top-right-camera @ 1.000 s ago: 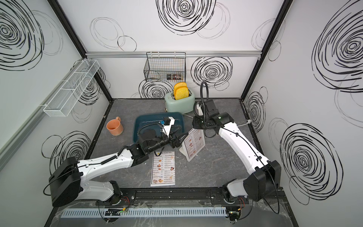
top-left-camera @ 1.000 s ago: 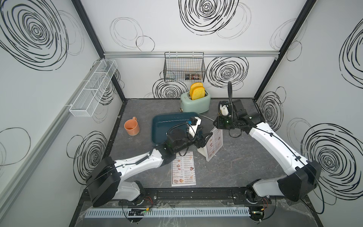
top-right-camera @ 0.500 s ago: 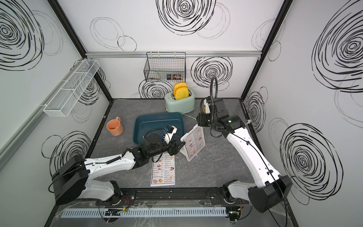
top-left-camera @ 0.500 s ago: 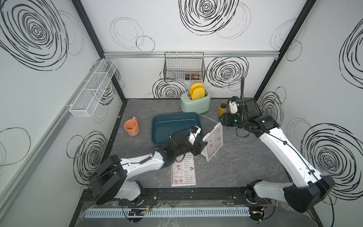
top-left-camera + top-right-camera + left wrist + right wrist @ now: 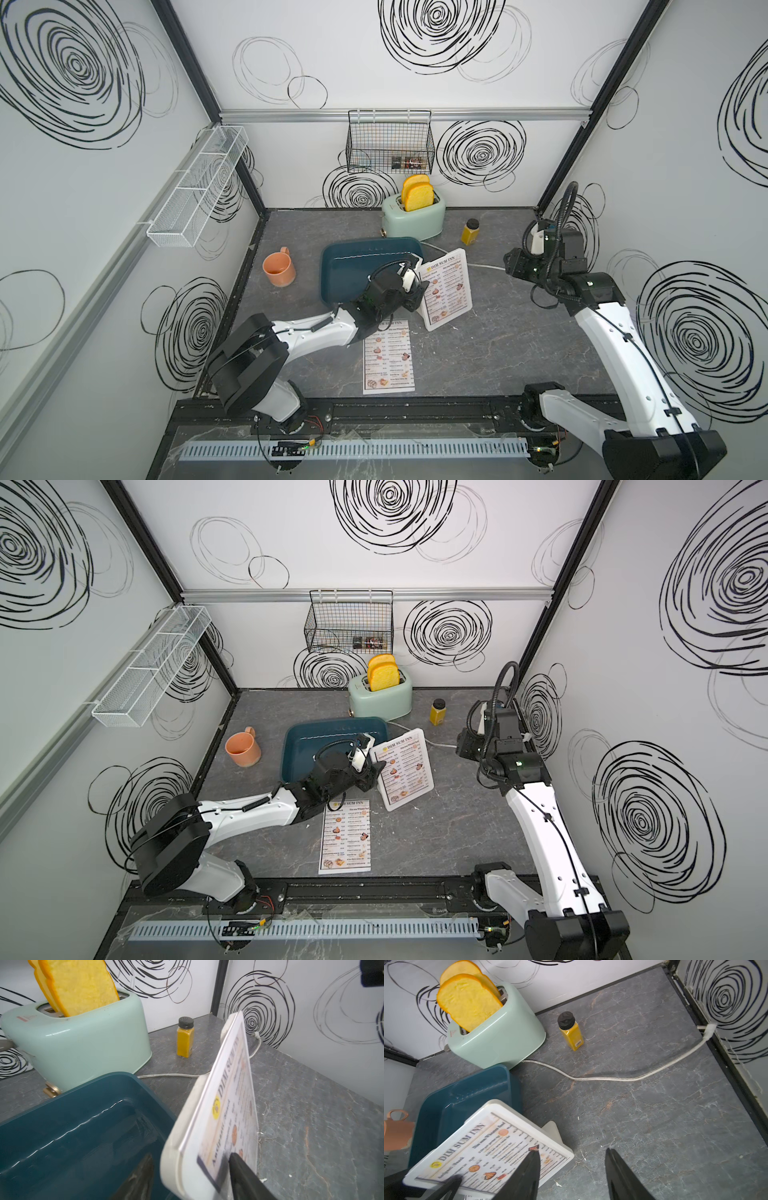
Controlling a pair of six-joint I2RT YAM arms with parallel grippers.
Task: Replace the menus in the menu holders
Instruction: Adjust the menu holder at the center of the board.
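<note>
The bin (image 5: pixel 353 266) sits at 10 o'clock from the holder (image 5: pixel 173 1147). The flat menu (image 5: pixel 389 359) lies face up on the table (image 5: pixel 519 345), at 7 o'clock from the holder and near its foot. Nothing holds it.

The left gripper (image 5: pixel 417 289) is at 9 o'clock of the holder. Its jaws are wide. One finger (image 5: pixel 242 1174) is in front of the upright menu (image 5: pixel 445 286) and the other is behind the holder, over the bin. A small gap shows at the back, so it looks more like a guard than a squeeze.

The upright menu is inside the holder, with its title on top. The holder leans back in the middle of the table.

The big change is on the right. A second ago the right gripper (image 5: pixel 573 1151) was at the top of the holder, at 12 o'clock. Now it has pulled away to 3 o'clock, well apart, near the wall. Its jaws are wide and hold nothing.

That likely means the menu was let go and stays in by itself. The swap looks almost done. The left gripper may only need to back off.
</note>
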